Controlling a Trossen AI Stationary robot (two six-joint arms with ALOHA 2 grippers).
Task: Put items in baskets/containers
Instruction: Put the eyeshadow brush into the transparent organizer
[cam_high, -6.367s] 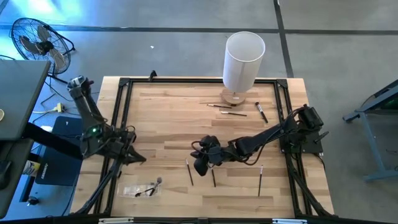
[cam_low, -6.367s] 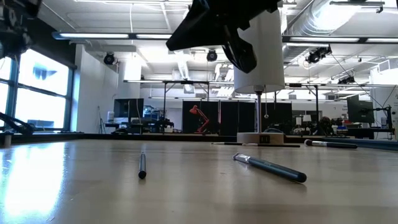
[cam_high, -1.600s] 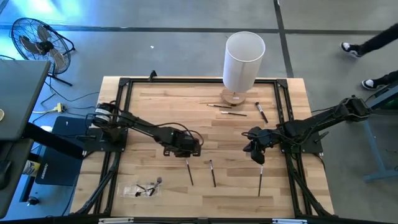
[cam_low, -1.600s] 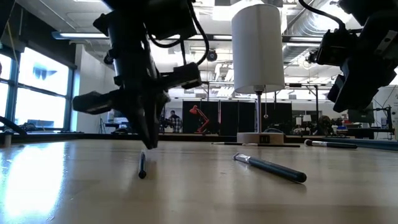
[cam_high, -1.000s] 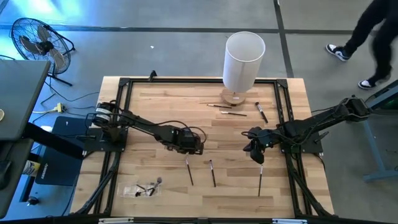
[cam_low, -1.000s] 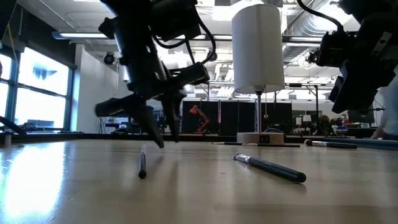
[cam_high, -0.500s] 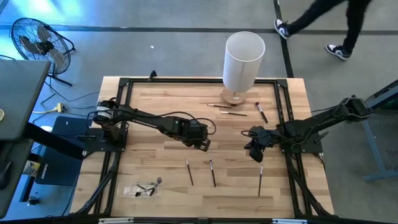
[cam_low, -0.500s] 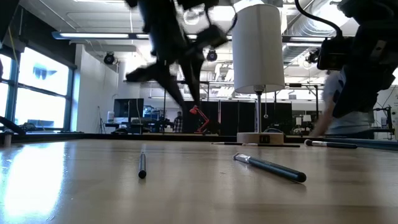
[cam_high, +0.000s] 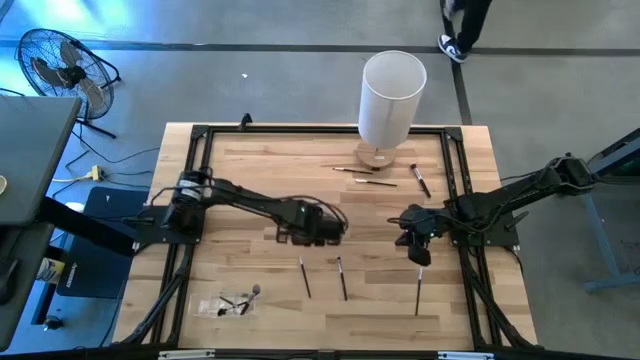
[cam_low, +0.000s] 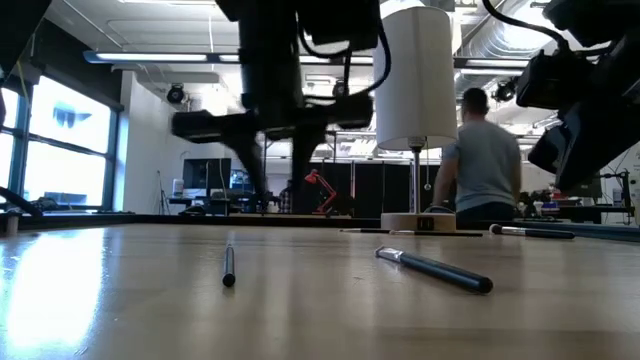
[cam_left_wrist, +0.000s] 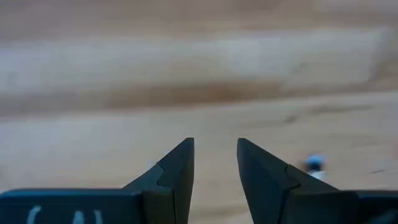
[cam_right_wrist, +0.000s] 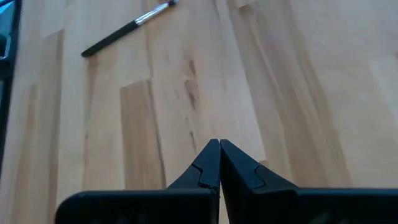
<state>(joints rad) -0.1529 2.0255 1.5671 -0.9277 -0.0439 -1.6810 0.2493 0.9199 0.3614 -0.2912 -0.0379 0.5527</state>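
Mid-table, left gripper (cam_high: 322, 231) hovers part-open and empty just above two loose brushes (cam_high: 322, 276), likely lining up a pick for the clear tray (cam_high: 228, 303) at the near-left edge; right gripper (cam_high: 420, 252) waits closed, holding nothing.

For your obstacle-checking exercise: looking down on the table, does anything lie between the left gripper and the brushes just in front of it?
Nothing visible does. The left gripper is open and empty above bare wood, and the nearest brush lies apart from it on the table with only clear boards between.
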